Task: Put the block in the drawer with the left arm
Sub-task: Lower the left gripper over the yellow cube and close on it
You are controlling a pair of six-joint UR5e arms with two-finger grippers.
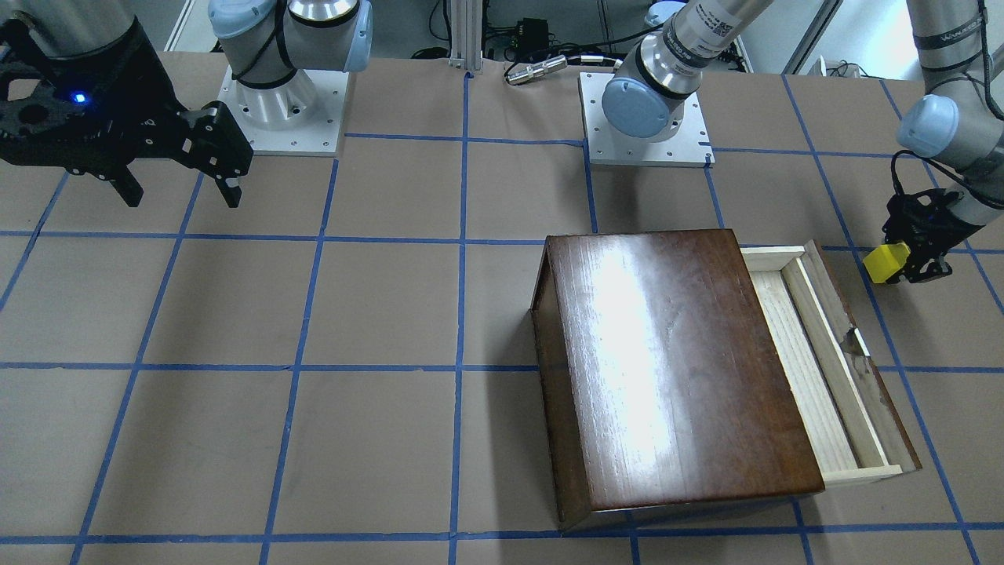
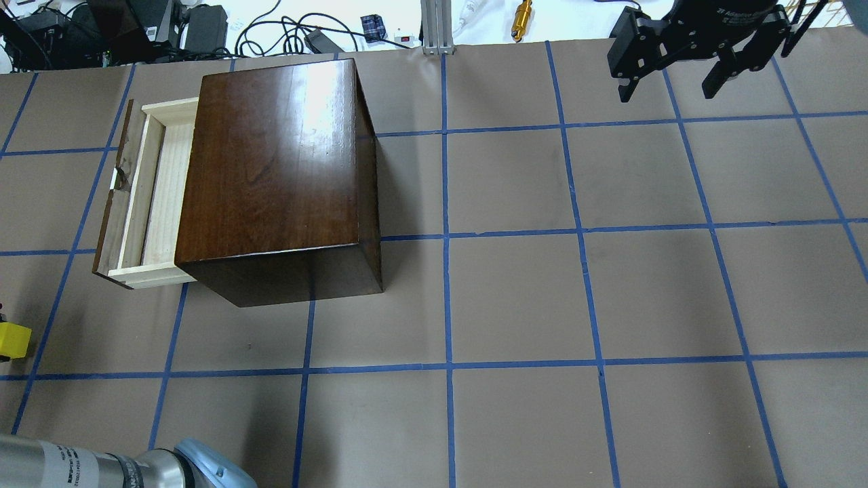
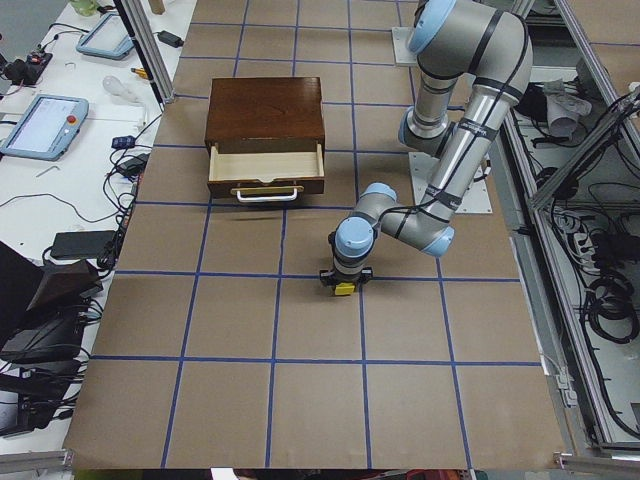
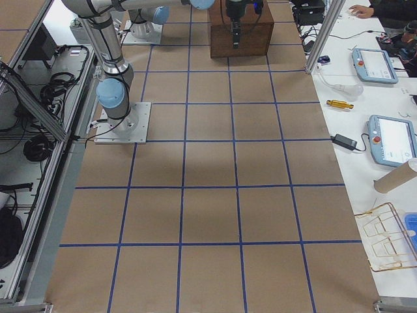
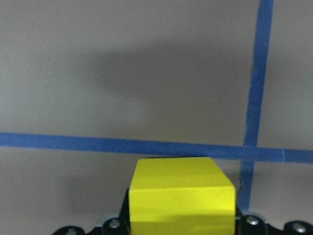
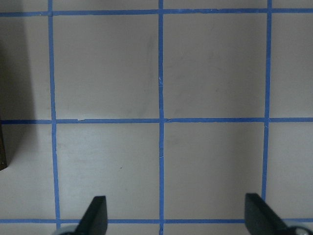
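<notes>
My left gripper is shut on the small yellow block and holds it low over the table, beyond the drawer's front panel and to the robot's side of it. The block also shows at the left edge of the overhead view, in the left side view and fills the bottom of the left wrist view. The drawer is pulled out of the dark-brown cabinet and its pale tray is empty. My right gripper is open, empty and far from the cabinet.
The two arm bases stand at the robot's edge of the table. Blue tape lines grid the brown table. Cables and a brass cylinder lie beyond the far edge. Teach pendants rest on a side bench.
</notes>
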